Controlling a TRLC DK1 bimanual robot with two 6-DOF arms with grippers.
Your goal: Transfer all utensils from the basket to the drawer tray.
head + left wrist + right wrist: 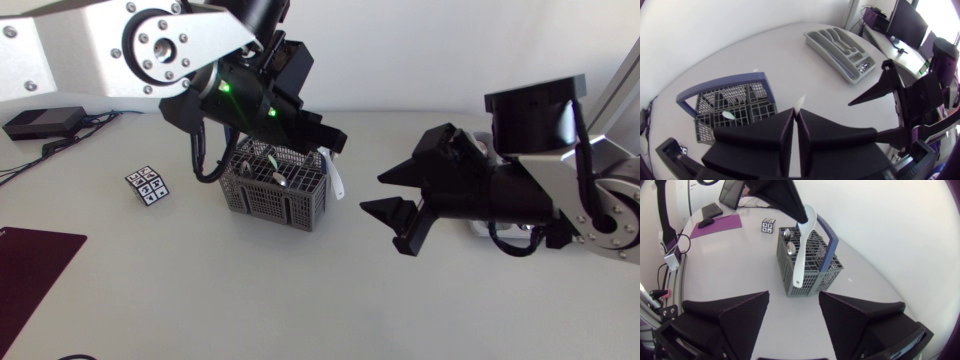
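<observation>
Right hand [793,296] spread and empty, facing the basket [807,282]; over the basket the left hand [796,209] pinches a white spoon [802,245] by its upper end, long axis hanging near upright; drawer tray [840,47] lies on the table [765,55] well apart, beyond the right hand and nearer to it.

A smooth, pale grey tabletop [250,300] is lying under soft, even light. A small cube with black-and-white patterned faces [147,185] is sitting on it. A flat dark maroon mat [30,262] is lying near its left edge, and a black rectangular power brick [42,122] is resting farther back, trailing thin black cables [30,160].
</observation>
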